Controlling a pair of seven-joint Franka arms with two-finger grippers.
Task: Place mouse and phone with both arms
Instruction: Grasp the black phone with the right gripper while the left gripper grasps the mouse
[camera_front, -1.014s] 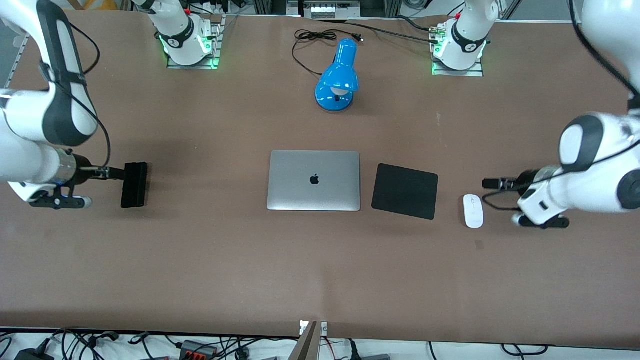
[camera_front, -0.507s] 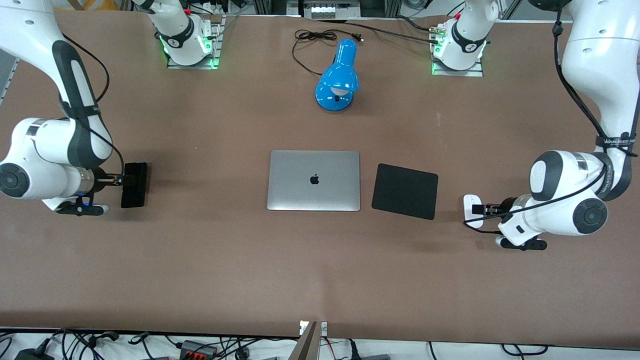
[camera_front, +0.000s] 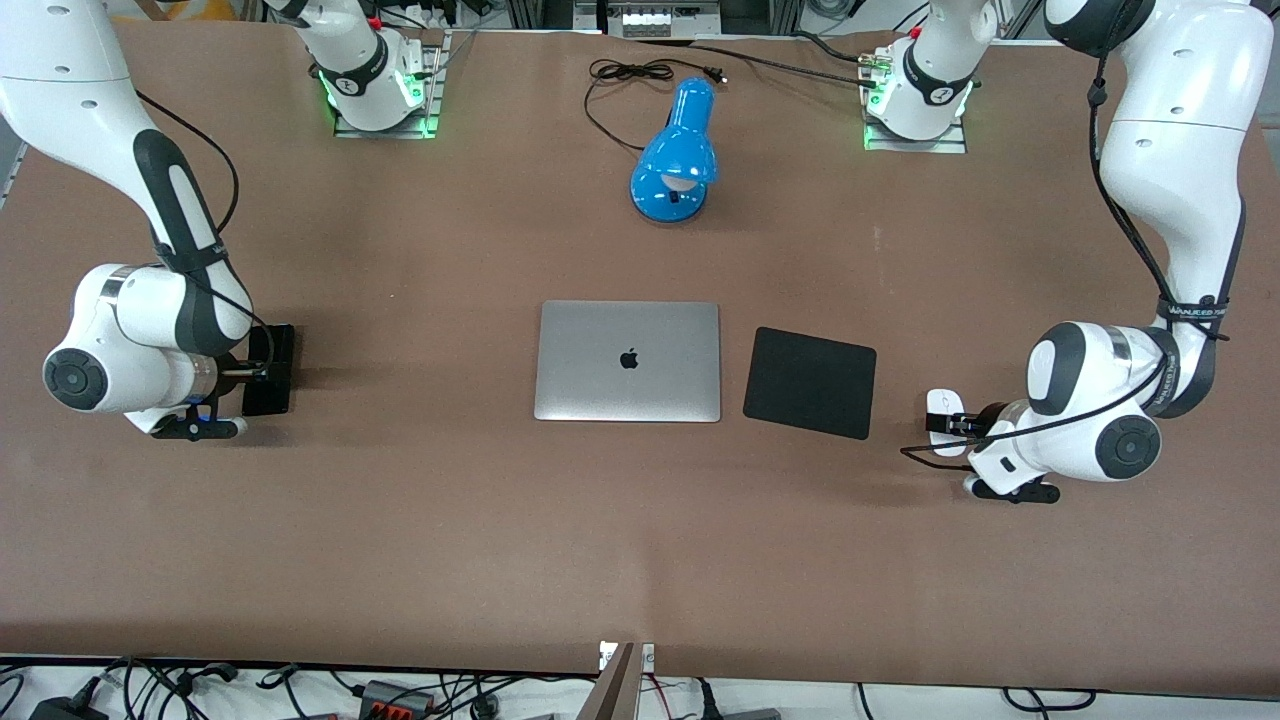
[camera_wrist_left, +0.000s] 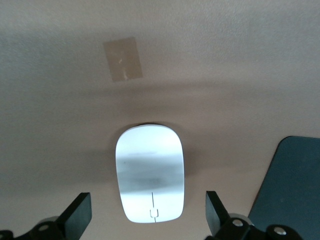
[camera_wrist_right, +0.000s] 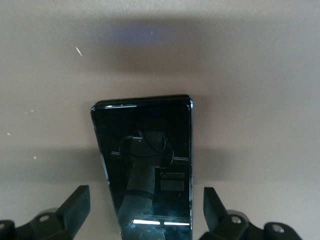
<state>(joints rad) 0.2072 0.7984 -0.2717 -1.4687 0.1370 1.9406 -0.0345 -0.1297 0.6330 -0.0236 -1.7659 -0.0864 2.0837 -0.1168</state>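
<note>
The white mouse (camera_front: 939, 409) lies on the table at the left arm's end, beside the black mouse pad (camera_front: 810, 382). My left gripper (camera_front: 950, 424) is open right over it; in the left wrist view the mouse (camera_wrist_left: 150, 172) lies between the spread fingers (camera_wrist_left: 77, 217), untouched. The black phone (camera_front: 272, 370) lies flat at the right arm's end. My right gripper (camera_front: 252, 372) is open over it; in the right wrist view the phone (camera_wrist_right: 147, 167) lies between the fingers (camera_wrist_right: 75, 210), apart from both.
A closed silver laptop (camera_front: 628, 361) lies mid-table beside the mouse pad. A blue desk lamp (camera_front: 677, 155) with a black cord lies farther from the camera. A tape patch (camera_wrist_left: 123, 59) is stuck on the table by the mouse. The pad's corner (camera_wrist_left: 292, 190) shows in the left wrist view.
Both arms have swung down and in: the left gripper has come over the mouse, the right gripper over the phone. Mouse and phone have not moved.
</note>
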